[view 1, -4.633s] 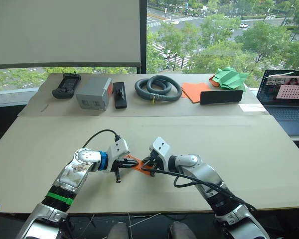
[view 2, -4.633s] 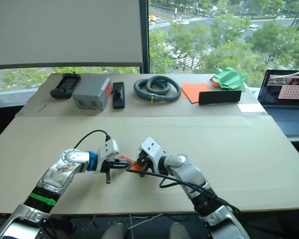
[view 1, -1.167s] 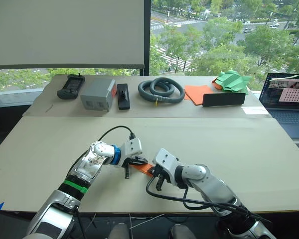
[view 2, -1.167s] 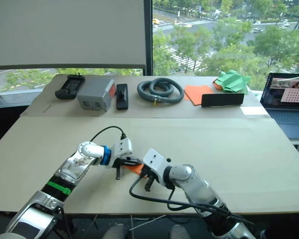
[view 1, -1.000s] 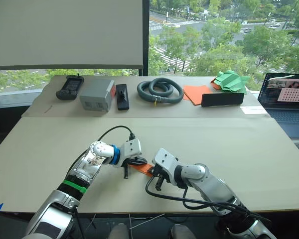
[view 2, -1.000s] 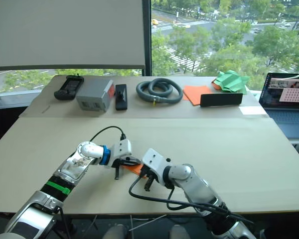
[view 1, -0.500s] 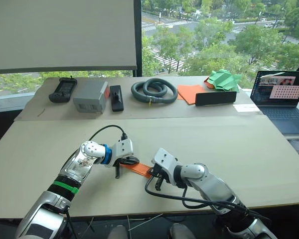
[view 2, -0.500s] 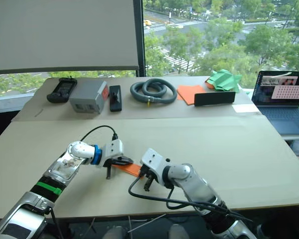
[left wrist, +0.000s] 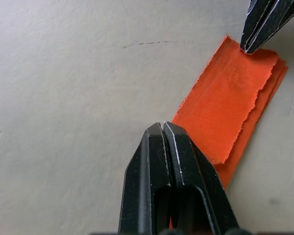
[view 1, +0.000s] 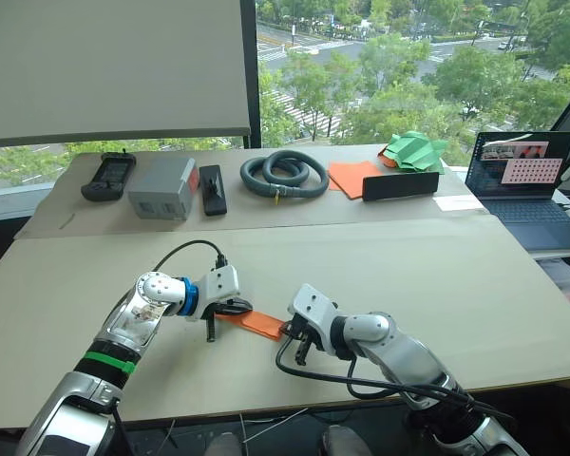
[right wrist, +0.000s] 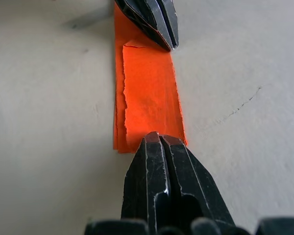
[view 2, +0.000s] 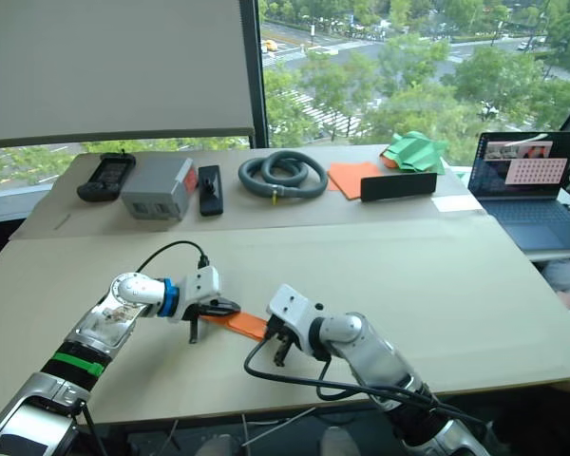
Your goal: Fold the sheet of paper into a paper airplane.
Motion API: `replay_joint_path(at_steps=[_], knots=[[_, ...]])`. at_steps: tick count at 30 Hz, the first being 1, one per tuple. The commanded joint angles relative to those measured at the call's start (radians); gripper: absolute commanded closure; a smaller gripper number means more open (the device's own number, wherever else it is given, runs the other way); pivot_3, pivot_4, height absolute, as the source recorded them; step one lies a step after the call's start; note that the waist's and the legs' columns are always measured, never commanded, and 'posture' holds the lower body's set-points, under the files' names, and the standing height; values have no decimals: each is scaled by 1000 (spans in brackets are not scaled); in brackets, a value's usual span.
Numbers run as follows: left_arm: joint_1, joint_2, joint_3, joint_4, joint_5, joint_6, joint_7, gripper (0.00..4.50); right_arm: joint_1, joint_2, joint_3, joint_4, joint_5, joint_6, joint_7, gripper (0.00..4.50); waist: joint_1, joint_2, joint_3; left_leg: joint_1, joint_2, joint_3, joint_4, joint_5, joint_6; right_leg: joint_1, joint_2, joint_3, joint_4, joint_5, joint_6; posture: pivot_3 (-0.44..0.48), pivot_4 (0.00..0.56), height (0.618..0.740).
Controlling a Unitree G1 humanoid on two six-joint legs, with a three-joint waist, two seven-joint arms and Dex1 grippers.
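Left eye view: sheet of paper (view 1: 252,322), folded to narrow strip, flat on surface (view 1: 380,275) — long axis spans left claw (view 1: 212,319) to right claw (view 1: 294,342), each pressed together, tip on opposite end.

A grey hose coil (view 1: 283,174) and grey box (view 1: 161,188) sit on the far table (view 1: 266,211), a laptop to the right of it.

You cannot see the near end of the sheet of paper (left wrist: 229,115) where the left gripper (left wrist: 162,128) covers it, but its other end shows at the right gripper's tips. The laptop (view 1: 518,178) is cut off by the picture's right edge.
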Motion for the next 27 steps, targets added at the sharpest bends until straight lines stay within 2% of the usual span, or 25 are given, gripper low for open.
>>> replay_joint_path(at_steps=[1, 10, 16, 21, 26, 27], knots=[[74, 67, -24, 114, 79, 47, 9, 4414, 17, -28, 22, 51, -14, 53, 3, 4440, 0, 0, 0, 1, 0, 0, 0, -1, 0, 0, 0, 0, 0, 0, 0, 0, 150, 714], [103, 100, 11, 92, 69, 64, 23, 4414, 6, -30, 28, 57, -19, 39, 8, 4440, -1, 0, 1, 11, 0, -1, 0, -9, -1, -1, 0, 0, 0, 0, 0, 0, 150, 714], [117, 104, 41, 42, 45, 89, 34, 4414, -9, -16, -4, 44, -25, -93, -2, 4440, -1, 0, 1, 11, 0, -1, 0, -10, -2, -3, 0, 0, 0, 0, 0, 0, 150, 714], [134, 100, 97, -55, 2, 144, 44, 4414, -7, -29, -66, -37, 7, -203, 15, 4440, 0, 0, 9, 7, 0, -1, 0, -10, -2, -8, 0, 0, -1, 0, 0, 0, 150, 714], [188, 85, 258, -282, -155, 299, 95, 4414, -11, 21, -178, -150, 67, -186, -33, 4440, 1, -2, 8, -5, 0, 0, 0, -9, 0, -16, 3, 4, 4, 2, 0, 0, 150, 714], [199, 60, 324, -344, -224, 362, 130, 4414, -12, 48, -204, -163, 85, -166, -49, 4440, 4, -3, 9, -6, 0, -1, 0, -6, 5, -17, 4, 5, 6, 3, 0, 0, 150, 714]])
